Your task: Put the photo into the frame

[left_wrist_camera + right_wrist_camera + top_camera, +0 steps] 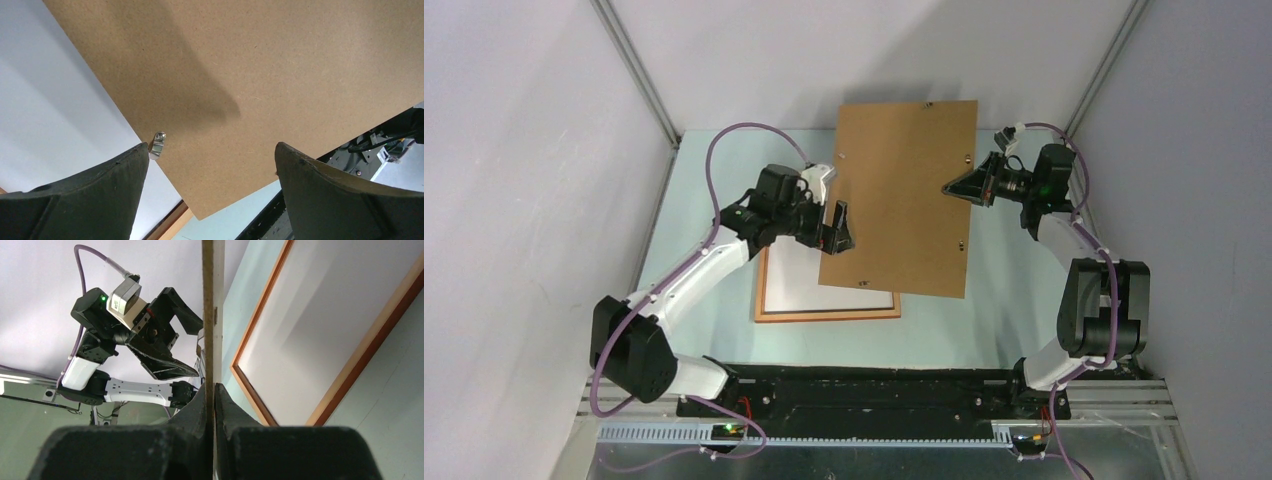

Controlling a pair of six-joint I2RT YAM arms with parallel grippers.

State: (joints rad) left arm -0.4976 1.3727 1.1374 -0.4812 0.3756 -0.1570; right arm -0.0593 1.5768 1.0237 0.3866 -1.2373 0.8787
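Table (714,200): pale, walls around.
Board (904,190): hung tilted over table centre, long axis near-to-far; right gripper (951,189) pinched its right edge.
Frame (824,316): lay flat toward near left corner, far end under board.
Photo (809,280): probably white sheet inside frame, face down; print not seen.
Left gripper (839,228): spread wide, beside board's left edge, nearer frame. Board blocked access.
Clip (158,144): on board edge.

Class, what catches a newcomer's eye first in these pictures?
The big brown backing board, held aloft mid-scene, pinched at its right edge by the right gripper. Under its near-left corner lies the frame, white inside; the left gripper gapes open at the board's left edge.
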